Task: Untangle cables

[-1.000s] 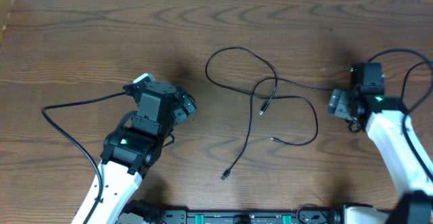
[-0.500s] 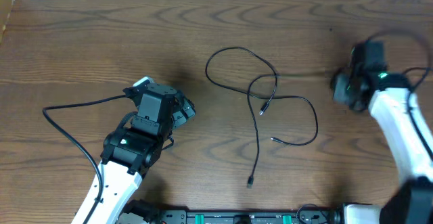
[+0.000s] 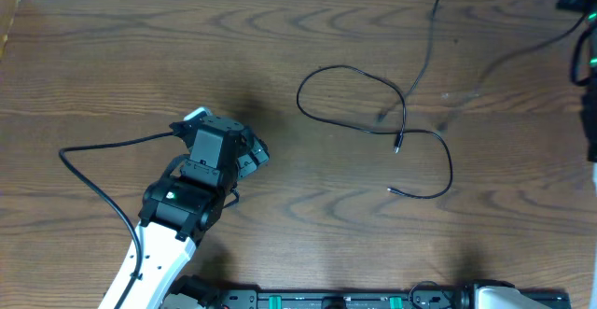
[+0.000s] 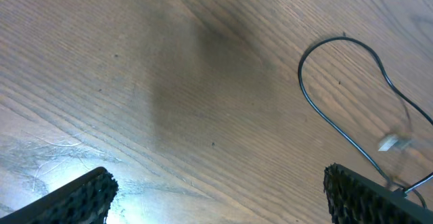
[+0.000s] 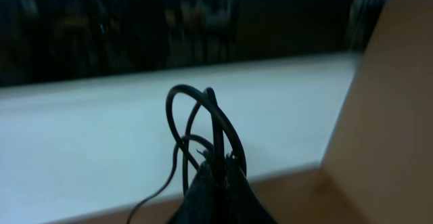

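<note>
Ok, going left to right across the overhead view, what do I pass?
Left arm's thick black cable → left hand → looped black cable on the table → right arm at the frame edge. The lifted cable crosses above the loop, so it is left out.

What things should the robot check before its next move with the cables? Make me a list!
1. The right jaws are shut on the lifted cable: ok.
2. The left jaws are open and empty: ok.
3. The lifted cable is free of the resting cable: cannot tell, the raised strand is blurred near the loop.
4. Both plug ends of the resting cable are in sight on the table: ok.
5. The left jaws are apart from the resting cable: ok.
</note>
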Robot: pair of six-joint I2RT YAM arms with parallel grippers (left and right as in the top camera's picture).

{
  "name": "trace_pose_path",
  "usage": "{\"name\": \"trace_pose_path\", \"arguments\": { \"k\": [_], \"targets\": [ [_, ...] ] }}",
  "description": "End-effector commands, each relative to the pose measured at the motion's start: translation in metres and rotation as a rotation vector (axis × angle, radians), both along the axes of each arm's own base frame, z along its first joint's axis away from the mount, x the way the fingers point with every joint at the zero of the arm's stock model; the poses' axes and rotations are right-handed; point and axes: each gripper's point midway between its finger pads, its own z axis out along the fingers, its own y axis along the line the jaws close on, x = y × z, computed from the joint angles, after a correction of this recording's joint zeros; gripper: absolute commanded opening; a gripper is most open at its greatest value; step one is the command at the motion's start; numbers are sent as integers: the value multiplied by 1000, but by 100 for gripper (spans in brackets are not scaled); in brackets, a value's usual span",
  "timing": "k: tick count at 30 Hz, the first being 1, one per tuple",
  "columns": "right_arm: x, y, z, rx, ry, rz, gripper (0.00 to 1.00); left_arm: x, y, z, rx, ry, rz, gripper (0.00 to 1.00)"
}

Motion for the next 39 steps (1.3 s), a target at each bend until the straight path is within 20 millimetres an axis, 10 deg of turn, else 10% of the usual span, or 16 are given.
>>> {"name": "trace_pose_path", "arguments": {
  "k": [1,7,18,23,32,39],
  "targets": [
    [-25,37,64,-174,-125,182,1,-1,3,0,0,1,15,98],
    [-54,54,120,-326,-271,195,1,-1,2,0,-3,0,17,98],
    [-19,22,101,-445,-169,17,1,-1,2,0,-3,0,17,98],
    [34,-36,77,-446,-121,-137,1,-1,2,0,-3,-1,17,98],
    [55,-148,83,-512,-229,-380,1,1,2,1,-5,-7,17,98],
    [91,-230,-16,-350,-10,-409,1,4,1,4,-11,-25,17,98]
  ]
}}
